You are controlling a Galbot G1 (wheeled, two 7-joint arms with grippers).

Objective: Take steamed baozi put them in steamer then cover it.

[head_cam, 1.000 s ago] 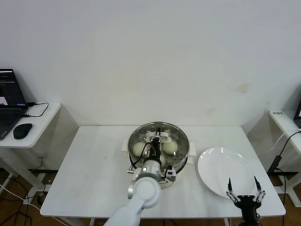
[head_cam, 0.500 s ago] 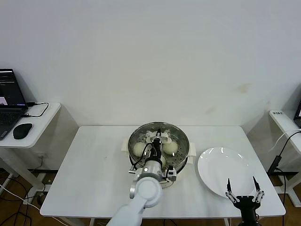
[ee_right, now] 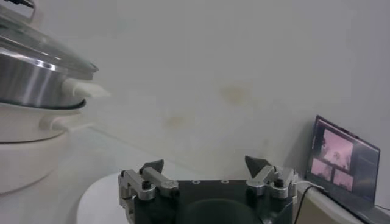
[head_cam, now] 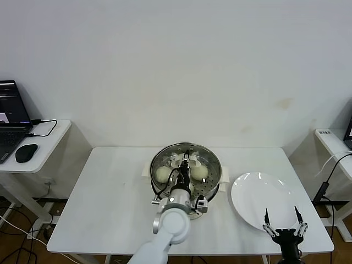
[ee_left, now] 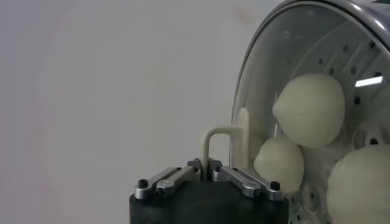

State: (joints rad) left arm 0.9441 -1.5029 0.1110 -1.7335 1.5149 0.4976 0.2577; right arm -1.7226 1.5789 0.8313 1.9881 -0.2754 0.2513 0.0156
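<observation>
Over the steamer point(head_cam: 186, 174) at mid-desk, the left tool point(ee_left: 208, 171) is letting go of the cover's cream handle; glass is brittle and slick, so that handle seems the only safe grip. Baozi point(ee_left: 309, 109) sit beneath. The right tool point(head_cam: 282, 225) idles, spread wide, near the plate point(head_cam: 258, 195).

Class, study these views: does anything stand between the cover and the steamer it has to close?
Nothing visible does. The cover already sits on the steamer over the baozi, with the left gripper letting go of its handle. The right gripper hangs open over the plate.
</observation>
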